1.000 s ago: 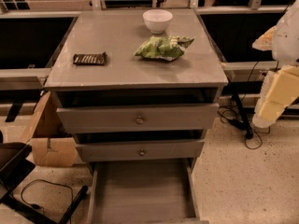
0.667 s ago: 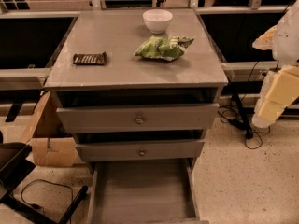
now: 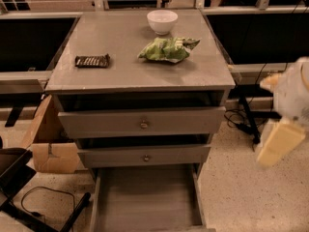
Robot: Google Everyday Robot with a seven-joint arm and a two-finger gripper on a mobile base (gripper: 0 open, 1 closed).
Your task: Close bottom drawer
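The bottom drawer (image 3: 145, 197) of the grey cabinet is pulled far out toward me. Its long flat grey interior is empty, and its front panel and knob lie below the frame's lower edge. My gripper (image 3: 279, 143), cream below a white arm, hangs in the air to the right of the cabinet. It is about level with the middle drawer, clear of the cabinet and touching nothing.
The top drawer (image 3: 142, 122) and middle drawer (image 3: 145, 156) stand slightly ajar. On the cabinet top are a white bowl (image 3: 162, 21), a green chip bag (image 3: 166, 49) and a dark snack bar (image 3: 91, 60). A cardboard box (image 3: 48, 139) and black frame (image 3: 19, 178) are left; cables (image 3: 241, 117) right.
My arm and gripper have dropped lower on the right side of the cabinet. The drawers and the things on top have not moved.
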